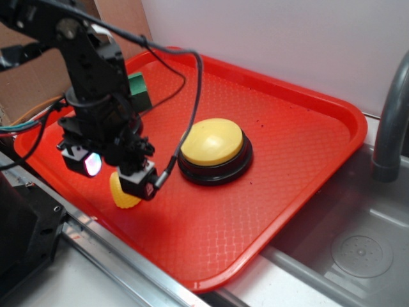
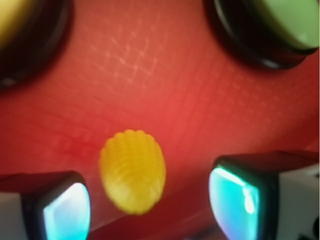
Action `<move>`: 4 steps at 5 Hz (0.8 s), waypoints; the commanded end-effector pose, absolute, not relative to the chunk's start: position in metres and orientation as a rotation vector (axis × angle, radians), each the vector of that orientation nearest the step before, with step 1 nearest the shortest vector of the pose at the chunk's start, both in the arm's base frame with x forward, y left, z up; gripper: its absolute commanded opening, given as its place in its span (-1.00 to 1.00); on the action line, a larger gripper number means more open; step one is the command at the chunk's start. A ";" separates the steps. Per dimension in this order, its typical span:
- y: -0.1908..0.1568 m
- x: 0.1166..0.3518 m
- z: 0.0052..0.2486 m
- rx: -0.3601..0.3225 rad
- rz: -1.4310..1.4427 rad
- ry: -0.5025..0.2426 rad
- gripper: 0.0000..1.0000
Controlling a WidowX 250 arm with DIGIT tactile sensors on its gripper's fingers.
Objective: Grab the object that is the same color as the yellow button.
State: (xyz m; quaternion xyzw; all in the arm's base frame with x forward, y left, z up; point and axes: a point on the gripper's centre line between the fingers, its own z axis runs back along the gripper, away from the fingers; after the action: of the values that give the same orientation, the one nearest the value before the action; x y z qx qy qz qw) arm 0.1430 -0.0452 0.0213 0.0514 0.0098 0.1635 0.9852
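The red tray (image 1: 300, 166) holds the yellow button (image 1: 213, 142) near its middle, a dark green block (image 1: 137, 89) toward the far rim behind the arm, and the small yellow corn-like piece (image 2: 132, 171) close to the near rim, well apart from the button. The wrist view also shows a pale-green button (image 2: 287, 22) on the tray. The tool (image 2: 150, 205) is spread wide with the corn piece between its fingers (image 2: 235, 197), untouched.

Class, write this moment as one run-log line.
phase: approach | gripper: open, fingers either side of yellow corn piece | piece: lying on red tray, ungrasped | yellow button: untouched
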 end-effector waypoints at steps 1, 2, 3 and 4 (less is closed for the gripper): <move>-0.046 0.155 0.008 0.103 0.368 -0.030 1.00; -0.047 0.147 0.008 0.090 0.373 -0.036 -1.00; -0.046 0.142 0.016 0.066 0.369 -0.042 -1.00; -0.041 0.153 0.036 0.051 0.317 -0.035 -1.00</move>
State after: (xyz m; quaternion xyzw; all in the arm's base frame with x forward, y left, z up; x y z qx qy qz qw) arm 0.1446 -0.0406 0.0302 0.0336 0.0020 0.1570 0.9870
